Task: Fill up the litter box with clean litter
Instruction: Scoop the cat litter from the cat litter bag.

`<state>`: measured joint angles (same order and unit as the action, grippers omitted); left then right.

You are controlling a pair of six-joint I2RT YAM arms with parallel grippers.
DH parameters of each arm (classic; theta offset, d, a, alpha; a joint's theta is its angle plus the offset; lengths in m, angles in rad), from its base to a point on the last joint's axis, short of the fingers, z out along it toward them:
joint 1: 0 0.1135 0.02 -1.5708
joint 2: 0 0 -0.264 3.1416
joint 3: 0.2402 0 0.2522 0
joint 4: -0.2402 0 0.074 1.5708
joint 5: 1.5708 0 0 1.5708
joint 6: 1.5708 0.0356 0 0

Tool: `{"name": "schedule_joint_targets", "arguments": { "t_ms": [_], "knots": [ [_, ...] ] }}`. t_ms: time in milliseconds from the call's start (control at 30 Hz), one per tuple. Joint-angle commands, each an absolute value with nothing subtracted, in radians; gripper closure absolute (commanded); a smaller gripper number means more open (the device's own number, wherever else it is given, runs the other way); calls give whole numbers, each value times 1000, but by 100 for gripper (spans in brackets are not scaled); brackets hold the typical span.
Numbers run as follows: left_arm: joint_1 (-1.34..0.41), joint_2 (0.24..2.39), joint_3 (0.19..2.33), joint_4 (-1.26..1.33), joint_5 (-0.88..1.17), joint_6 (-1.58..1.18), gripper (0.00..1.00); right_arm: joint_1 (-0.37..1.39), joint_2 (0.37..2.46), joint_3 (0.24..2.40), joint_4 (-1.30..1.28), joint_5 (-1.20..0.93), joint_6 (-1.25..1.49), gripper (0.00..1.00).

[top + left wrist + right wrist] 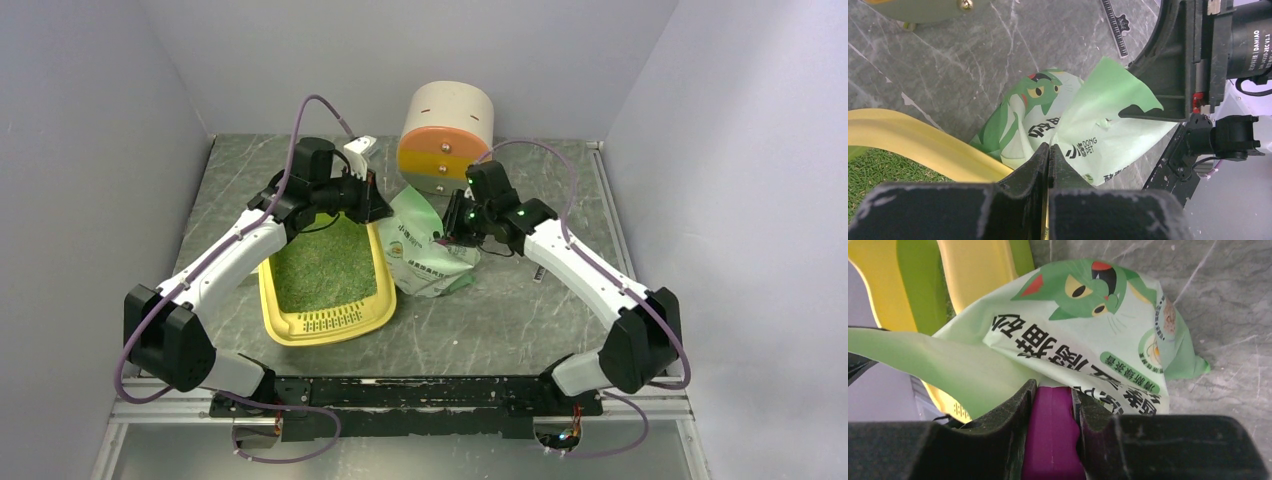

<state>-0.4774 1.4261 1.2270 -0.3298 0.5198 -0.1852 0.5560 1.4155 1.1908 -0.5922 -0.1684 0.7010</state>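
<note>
Box: litter box (381, 300) set left of centre on the bench (520, 320), grille end near.
Fill: clean litter (320, 265) spread inside it.
Left jaws: left gripper (1049, 150) shut, at the box's far right corner.
Right jaws: right gripper (1053, 390) clamped on the magenta scoop (1052, 435), at the printed bag (1088, 335).

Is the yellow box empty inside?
No, greenish litter covers the floor of the yellow litter box, as the top view shows.
</note>
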Motion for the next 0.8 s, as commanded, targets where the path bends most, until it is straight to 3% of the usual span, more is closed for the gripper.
{"name": "schedule_joint_targets", "arguments": {
  "t_ms": [0, 267, 767],
  "knots": [
    [-476, 1418, 1232, -298, 524, -172, 95, 619, 1523, 1156, -603, -85, 692, 100],
    [-476, 1427, 1221, -306, 510, -162, 95, 587, 1423, 983, -305, -290, 803, 100],
    [-476, 1436, 1223, -316, 497, -168, 95, 336, 1135, 510, 472, -670, 1284, 100]
  ]
}}
